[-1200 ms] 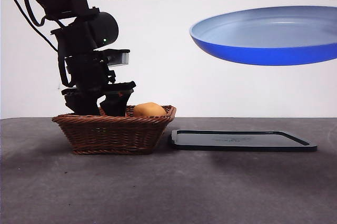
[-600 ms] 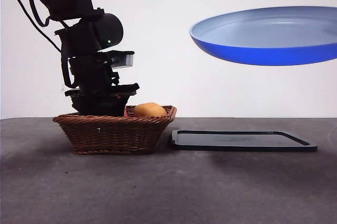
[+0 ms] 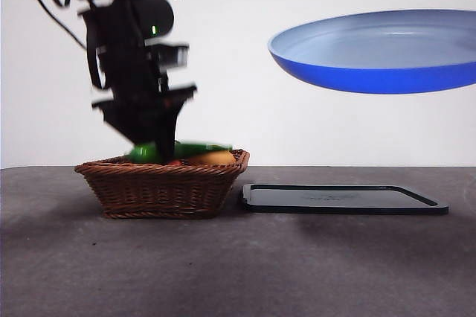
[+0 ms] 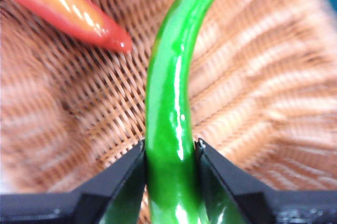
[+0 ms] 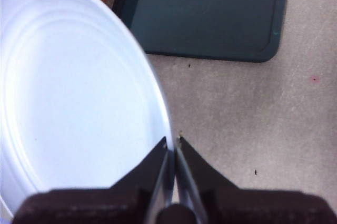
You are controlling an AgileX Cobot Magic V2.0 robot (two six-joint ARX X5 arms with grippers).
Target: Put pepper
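- Front view: I had the left tool (image 3: 152,146) over the wicker basket (image 3: 160,187), pinching the pepper (image 3: 182,150) near one end. The pepper hung just above the rim and ran roughly level across the basket, its slim free end reaching out past the orange fruit (image 3: 214,158). The arm was blurred, so I judged it was moving fast. The main risk I saw was that long free end swinging and catching the rim or the fruit on the way out.
- Front view, other side: the blue plate (image 3: 379,53) hung high in the air, well apart from the basket, above the dark tray (image 3: 342,199) lying on the tabletop (image 3: 238,272).
- Left wrist view: the jaws were pressed onto the pepper (image 4: 169,129) from both sides. Its long axis ran straight away from the tool (image 4: 170,153), curving toward the far tip. The skin was glossy, so I feared it could twist or slip in an off-centre grip. The red-orange piece (image 4: 63,8) lay apart on the weave.
- Right wrist view: the right tool (image 5: 172,145) was pinching the plate's rim (image 5: 158,108), jaws nearly together. A thin edge grip like that could let the plate tilt once loaded.
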